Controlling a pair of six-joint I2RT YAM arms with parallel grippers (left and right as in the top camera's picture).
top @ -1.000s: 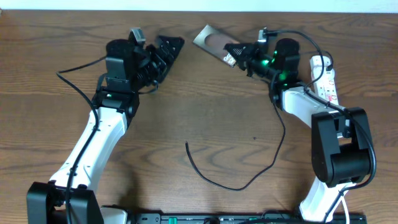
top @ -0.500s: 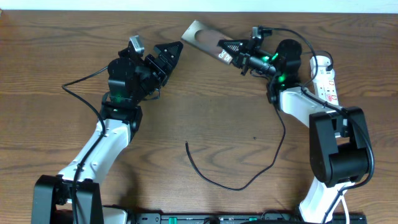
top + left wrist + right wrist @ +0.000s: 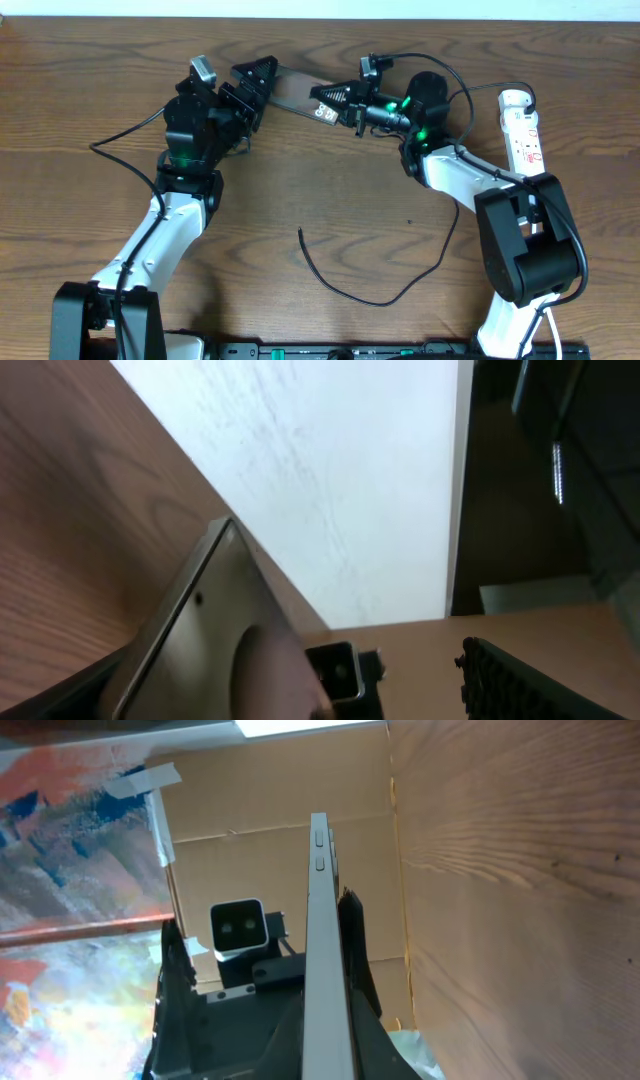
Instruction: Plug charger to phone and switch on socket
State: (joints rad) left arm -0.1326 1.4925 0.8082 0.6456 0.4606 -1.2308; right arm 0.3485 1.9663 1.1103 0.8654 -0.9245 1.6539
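Since half a second ago the right claw (image 3: 325,102) has carried the phone (image 3: 293,88) leftward and a little nearer the robot's base. The left claw (image 3: 258,88) has swung slightly left, yet the two claws now nearly meet across the slab.

The right claw is clenched on the phone. In the right wrist view the slab (image 3: 325,950) shows edge-on, with a dark finger (image 3: 357,982) pressed against its side.

The phone's long axis runs out from the right claw's tips straight toward the left claw, up-left in the overhead view. Its far end lies between the left claw's spread jaws. In the left wrist view the grey slab (image 3: 200,630) stands well apart from the ribbed pad (image 3: 510,680) on one side. Whether the other finger touches it I cannot tell, since that edge is in shadow.

The charger (image 3: 383,303) lies loose on the table (image 3: 80,120), well nearer the robot's base than both claws, its free tip pointing up toward them. The socket (image 3: 525,130) sits behind the right claw, beside that arm.
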